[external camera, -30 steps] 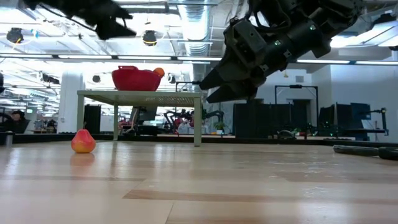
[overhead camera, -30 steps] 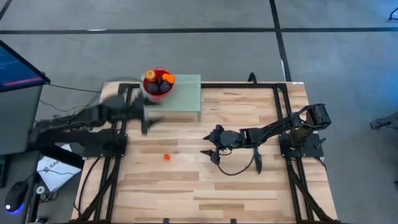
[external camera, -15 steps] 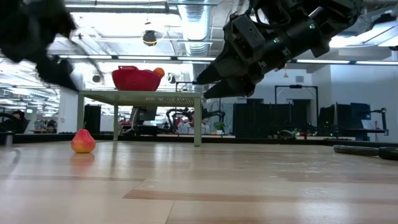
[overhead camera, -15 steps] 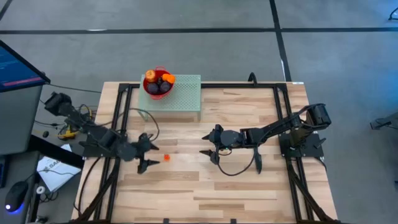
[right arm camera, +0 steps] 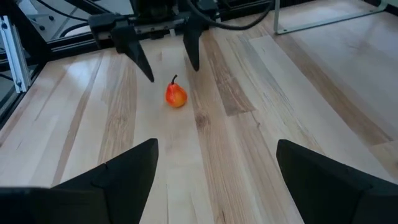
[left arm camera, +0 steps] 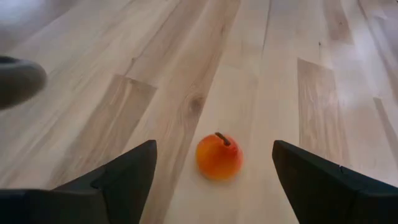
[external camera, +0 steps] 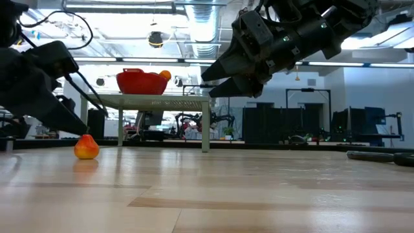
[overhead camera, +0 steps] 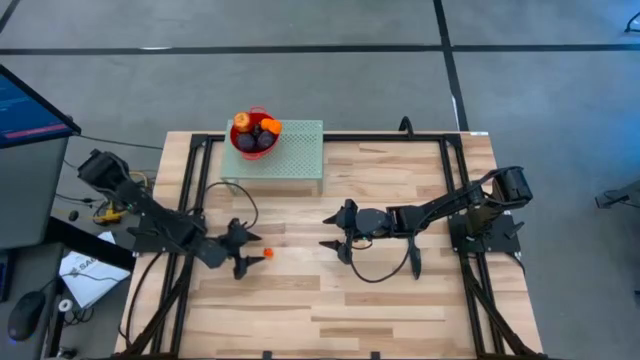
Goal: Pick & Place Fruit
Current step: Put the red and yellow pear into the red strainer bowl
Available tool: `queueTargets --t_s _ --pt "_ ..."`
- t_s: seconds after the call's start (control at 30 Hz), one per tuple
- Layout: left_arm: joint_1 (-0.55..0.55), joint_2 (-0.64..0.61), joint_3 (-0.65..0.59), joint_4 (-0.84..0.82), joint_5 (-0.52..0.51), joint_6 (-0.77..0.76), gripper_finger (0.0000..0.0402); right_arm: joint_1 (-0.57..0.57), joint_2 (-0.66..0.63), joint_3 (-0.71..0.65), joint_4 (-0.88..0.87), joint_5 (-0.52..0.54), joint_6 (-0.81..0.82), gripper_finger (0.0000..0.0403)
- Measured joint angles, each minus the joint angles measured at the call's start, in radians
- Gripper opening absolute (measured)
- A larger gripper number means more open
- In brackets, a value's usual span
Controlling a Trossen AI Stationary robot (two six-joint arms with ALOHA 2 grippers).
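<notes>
A small red-yellow apple-like fruit (overhead camera: 268, 253) stands on the wooden table with its stem up; it also shows in the left wrist view (left arm camera: 219, 157), the right wrist view (right arm camera: 176, 96) and the low view (external camera: 86, 147). My left gripper (overhead camera: 243, 251) is open just left of it, low over the table, its fingers pointing at it. My right gripper (overhead camera: 336, 235) is open and empty above the table's middle. A red bowl (overhead camera: 254, 137) with dark purple and orange fruit stands on a green perforated stand (overhead camera: 290, 157) at the far left.
The green stand rests on thin legs at the table's far left. Dark metal rails (overhead camera: 190, 200) run along the table's left and right sides. A cable (overhead camera: 385, 272) loops in the air beside my right arm. Bare wood lies near the front edge.
My left arm has swung from beside the bowl stand down and toward the table's near edge, then crept right toward the apple-like fruit, ending low and open just left of it. The fruit has not moved. My right gripper has kept almost still.
</notes>
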Motion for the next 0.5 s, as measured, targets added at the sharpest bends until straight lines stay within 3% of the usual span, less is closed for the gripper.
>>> queueTargets --t_s 0.2,0.5 --pt "0.000 0.126 -0.003 0.141 -0.006 0.006 0.0296 0.000 0.000 0.000 0.000 0.000 0.000 0.0322" --pt "0.001 0.249 -0.003 0.275 -0.007 0.006 0.0230 0.000 0.000 0.000 0.000 0.000 0.000 0.0322"
